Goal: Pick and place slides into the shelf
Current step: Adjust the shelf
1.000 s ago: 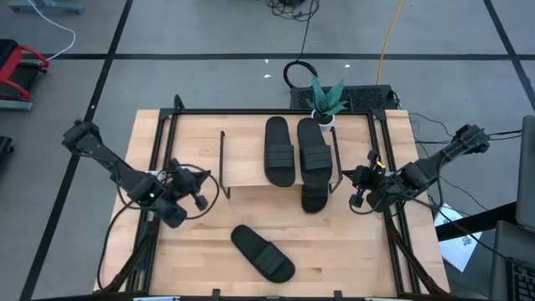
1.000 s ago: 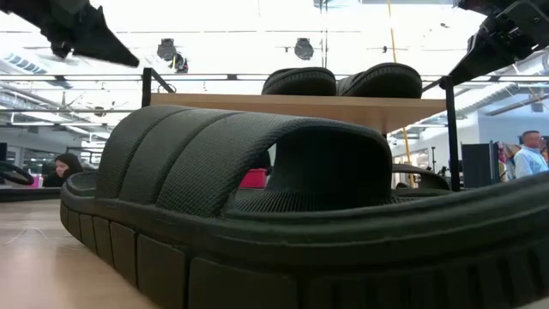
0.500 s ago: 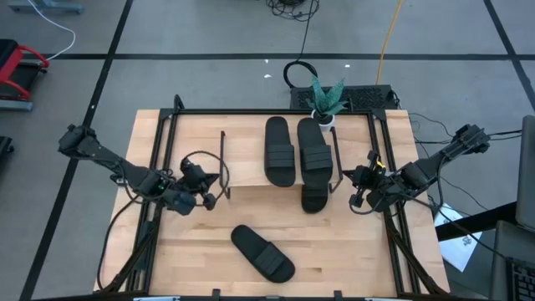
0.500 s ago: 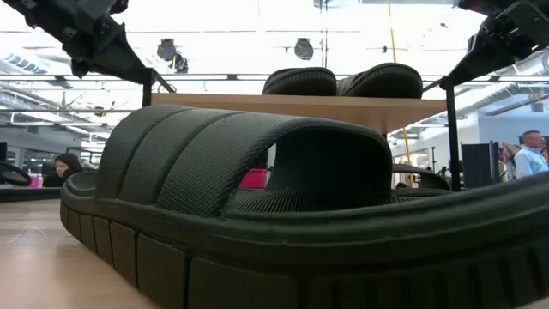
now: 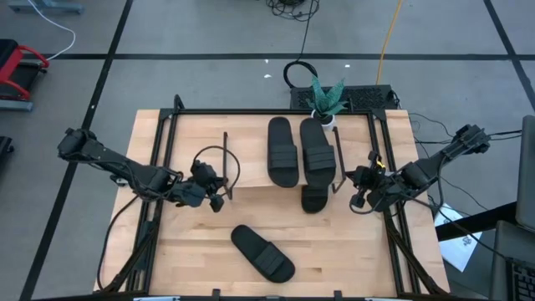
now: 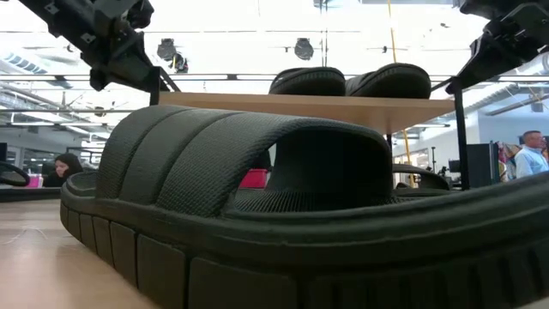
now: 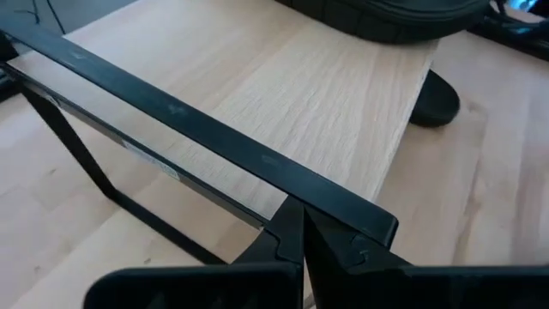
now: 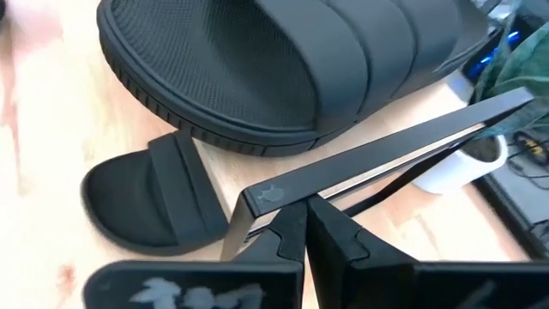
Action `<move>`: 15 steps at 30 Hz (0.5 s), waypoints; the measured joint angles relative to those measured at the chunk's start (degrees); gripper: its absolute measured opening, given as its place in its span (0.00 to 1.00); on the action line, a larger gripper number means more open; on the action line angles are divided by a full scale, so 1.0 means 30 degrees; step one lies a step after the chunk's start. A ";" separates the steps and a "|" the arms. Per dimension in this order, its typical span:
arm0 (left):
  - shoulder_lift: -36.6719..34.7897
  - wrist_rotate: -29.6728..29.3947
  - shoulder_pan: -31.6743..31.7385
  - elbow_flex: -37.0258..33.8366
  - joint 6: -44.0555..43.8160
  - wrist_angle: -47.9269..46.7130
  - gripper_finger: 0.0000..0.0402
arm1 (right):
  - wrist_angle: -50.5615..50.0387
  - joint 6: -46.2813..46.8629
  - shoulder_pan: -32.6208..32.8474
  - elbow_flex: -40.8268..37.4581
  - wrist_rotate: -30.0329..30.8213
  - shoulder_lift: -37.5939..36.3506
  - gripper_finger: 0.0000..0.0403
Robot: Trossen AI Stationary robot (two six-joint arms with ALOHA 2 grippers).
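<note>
The shelf (image 5: 251, 163), a light board on thin black wire frames, stands mid-table. Two black slides (image 5: 282, 151) (image 5: 317, 152) lie on its top board. Another slide (image 5: 313, 199) lies under it, with one end sticking out toward the near edge. One more slide (image 5: 263, 252) rests on the table near the front edge and fills the low view (image 6: 274, 206). My left gripper (image 5: 220, 198) is shut at the shelf's near left corner. My right gripper (image 5: 354, 191) is shut at its near right corner. My left gripper's shut fingertips (image 7: 293, 225) press against the black top rail of the shelf's left side frame (image 7: 339, 206), close to its near end. They come slanting down from the table's left side, across the rail. The shelf stands on the table. My right gripper's shut fingertips (image 8: 296, 225) lie against the near end of the black top rail on the shelf's right side (image 8: 268, 196). They come slanting down from the table's right side. Whether they press on the rail or only touch it, I cannot tell.
A potted plant (image 5: 326, 100) in a white pot (image 8: 476, 163) stands behind the shelf's far right corner. Black rails (image 5: 276, 111) run around the tabletop's edges. Bare wood lies left of the front slide (image 5: 192, 251). People show in the room beyond (image 6: 530, 154).
My left gripper, still shut, has swung toward the table's right edge and turned, reaching the shelf's near left corner. The shelf, with the two slides on top, has slid a little toward the right edge.
</note>
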 joint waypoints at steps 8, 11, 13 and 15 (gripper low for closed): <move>0.0056 0.0932 -0.0442 0.0569 0.0519 -0.0246 0.01 | 0.0170 0.0991 0.0745 0.0000 -0.0704 0.0013 0.00; 0.0056 0.0873 -0.0556 0.0589 0.0284 -0.0366 0.01 | 0.0185 0.1448 0.1178 0.0000 -0.0748 0.0013 0.00; 0.0083 0.0817 -0.0555 0.0631 -0.0042 -0.0601 0.01 | 0.0342 0.1684 0.1472 0.0000 -0.0933 0.0020 0.00; 0.0356 0.0731 -0.0467 0.0703 -0.0191 -0.0689 0.01 | 0.0419 0.1939 0.1710 0.0000 -0.1125 0.0020 0.00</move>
